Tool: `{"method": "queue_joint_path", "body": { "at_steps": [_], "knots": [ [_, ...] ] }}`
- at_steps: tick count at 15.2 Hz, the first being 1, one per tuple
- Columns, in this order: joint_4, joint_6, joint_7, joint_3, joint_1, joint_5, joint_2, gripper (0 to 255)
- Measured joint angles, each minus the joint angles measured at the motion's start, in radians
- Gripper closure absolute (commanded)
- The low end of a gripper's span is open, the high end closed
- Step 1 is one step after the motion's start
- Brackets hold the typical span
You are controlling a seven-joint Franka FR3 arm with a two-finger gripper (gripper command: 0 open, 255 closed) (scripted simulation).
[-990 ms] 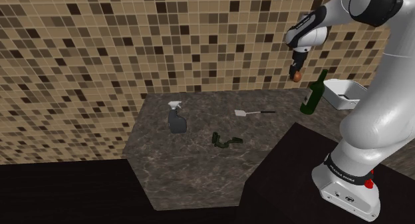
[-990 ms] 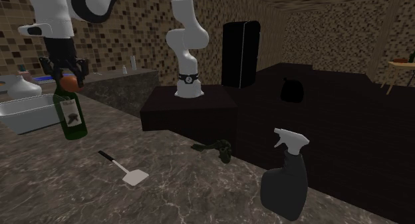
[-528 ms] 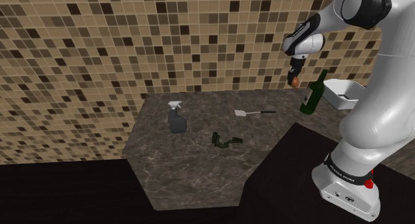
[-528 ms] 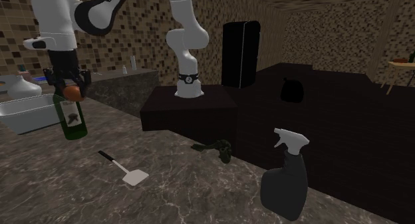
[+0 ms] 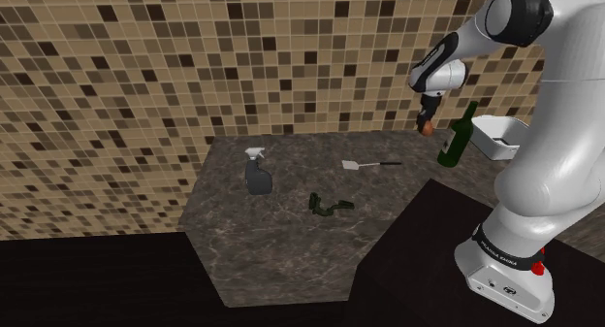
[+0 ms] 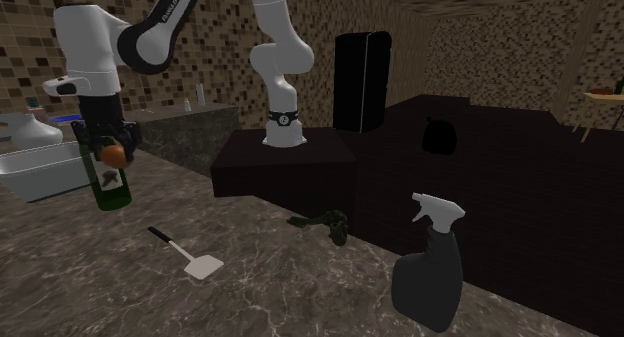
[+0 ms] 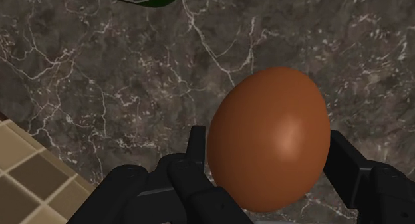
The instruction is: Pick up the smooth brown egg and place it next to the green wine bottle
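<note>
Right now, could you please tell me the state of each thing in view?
egg: held in the air above the counter
gripper: shut on the egg
wine bottle: upright on the counter
spray bottle: upright
spatula: lying flat

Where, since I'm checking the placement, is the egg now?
Shoulder view: the brown egg is clasped in the gripper above the counter, just left of the green wine bottle.
</note>
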Motion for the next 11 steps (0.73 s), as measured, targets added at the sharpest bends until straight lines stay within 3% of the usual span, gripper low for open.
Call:
{"method": "queue_joint_path", "body": {
  "at_steps": [11],
  "knots": [
    [0.006,0.112,-0.024,0.036,-0.027,0.05,0.122,255]
  ]
}}
